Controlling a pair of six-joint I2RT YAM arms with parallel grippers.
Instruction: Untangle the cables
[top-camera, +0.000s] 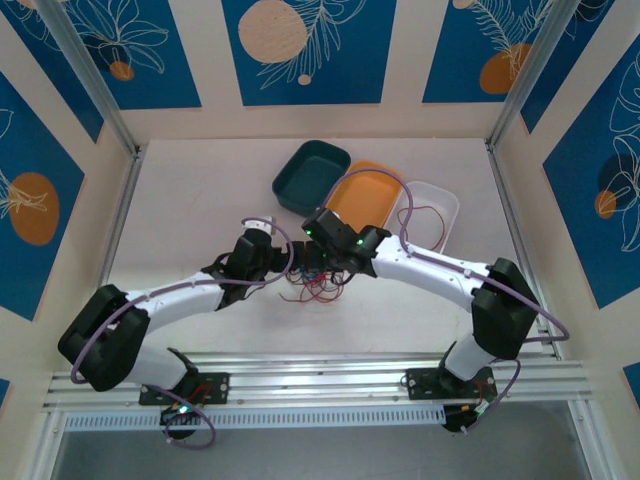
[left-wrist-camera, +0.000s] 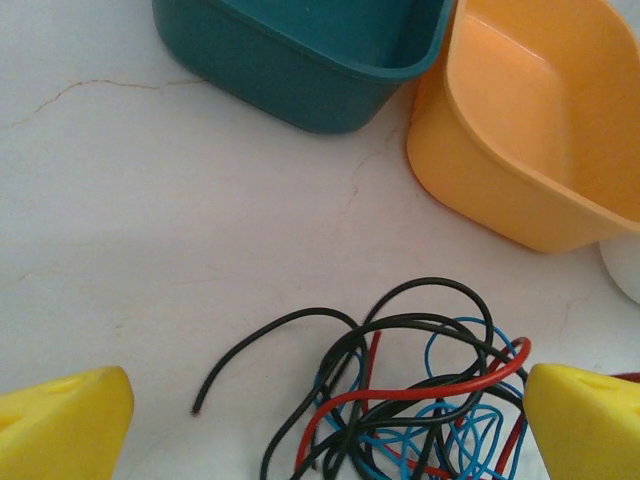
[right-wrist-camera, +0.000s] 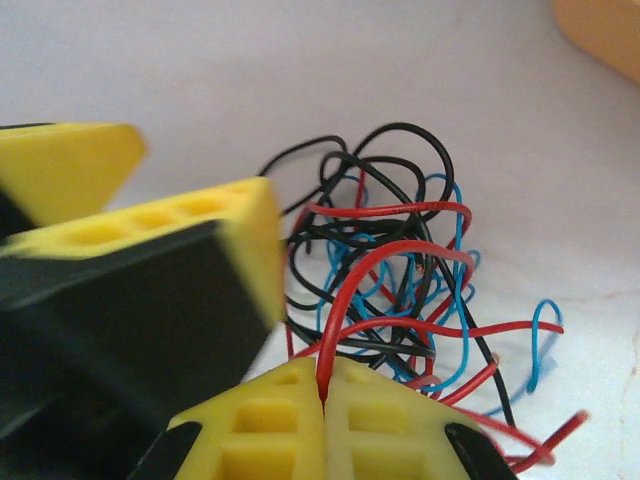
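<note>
Two end effectors meet over one tangle of cables (top-camera: 315, 287) at the middle of the bench (top-camera: 190, 215). The right end effector (right-wrist-camera: 323, 395) is clenched, a red cable (right-wrist-camera: 331, 318) pinched in the seam between its fingertips. The left end effector (left-wrist-camera: 322, 425) stands released, its yellow fingers spread either side of the heap. The strands come in three colours, red, black and blue; how many of each is lost in the knot. Beyond stand three bins side by side: teal bin (top-camera: 312, 175), orange bin (top-camera: 372, 195), white bin (top-camera: 432, 210).
</note>
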